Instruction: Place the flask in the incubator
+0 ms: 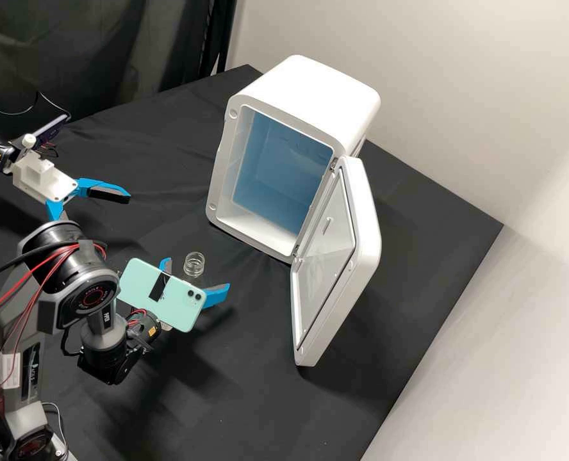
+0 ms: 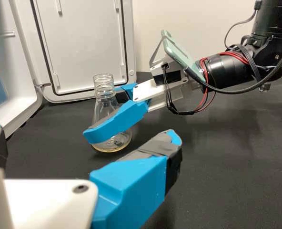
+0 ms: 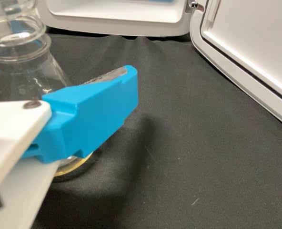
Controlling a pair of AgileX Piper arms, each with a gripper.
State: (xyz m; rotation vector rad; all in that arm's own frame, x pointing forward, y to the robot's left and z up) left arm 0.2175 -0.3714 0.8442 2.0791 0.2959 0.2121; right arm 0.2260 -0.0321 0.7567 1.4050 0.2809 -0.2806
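A clear glass flask (image 1: pixel 195 263) stands upright on the black bench in front of the open white incubator (image 1: pixel 310 96), whose inside is blue. My right gripper (image 1: pixel 196 276) is open and straddles the flask, one blue finger on each side. In the left wrist view the flask (image 2: pixel 104 107) stands between those fingers (image 2: pixel 113 121), its base on the cloth. In the right wrist view the flask (image 3: pixel 22 62) is close beside my own finger (image 3: pixel 88 114). My left gripper (image 1: pixel 92 205) hangs open and holds nothing, to the left of the flask; its fingers (image 2: pixel 136 176) point towards it.
The incubator door (image 1: pixel 342 256) swings out to the right of the opening, its edge near the flask. It also appears as a white door (image 2: pixel 84 43) and a door (image 3: pixel 255 57) in the wrist views. A mint-green phone (image 1: pixel 163 294) is mounted on the right wrist. The bench edge (image 1: pixel 425 358) runs along the right.
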